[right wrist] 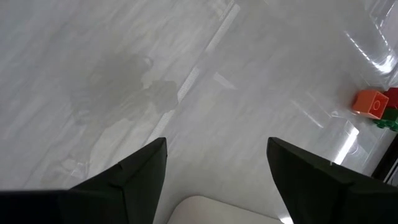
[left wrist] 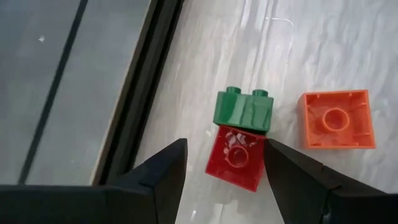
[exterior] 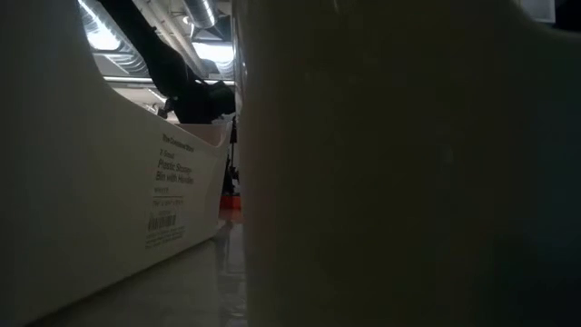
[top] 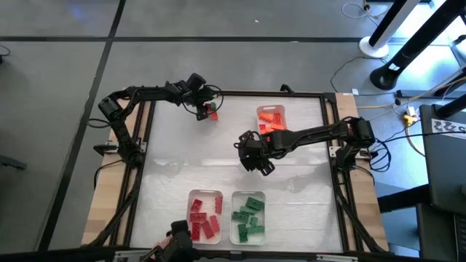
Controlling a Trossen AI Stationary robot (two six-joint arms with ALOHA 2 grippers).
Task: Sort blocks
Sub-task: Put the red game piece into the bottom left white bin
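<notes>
Left claw [left wrist: 224, 180] spread around small red plastic studded brick [left wrist: 235, 157], green brick [left wrist: 244, 110] touching it; right claw [right wrist: 216, 165] apart, above bare tabletop [right wrist: 124, 74]

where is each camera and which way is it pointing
High view: overhead, straight down on the table; both arms, left gripper, right gripper.
Low view: table height, wedged between white trays; a dark arm above.
Left wrist: down past open fingers at red block, green block, orange block.
Right wrist: open fingers over bare table, same three blocks far off.
</notes>
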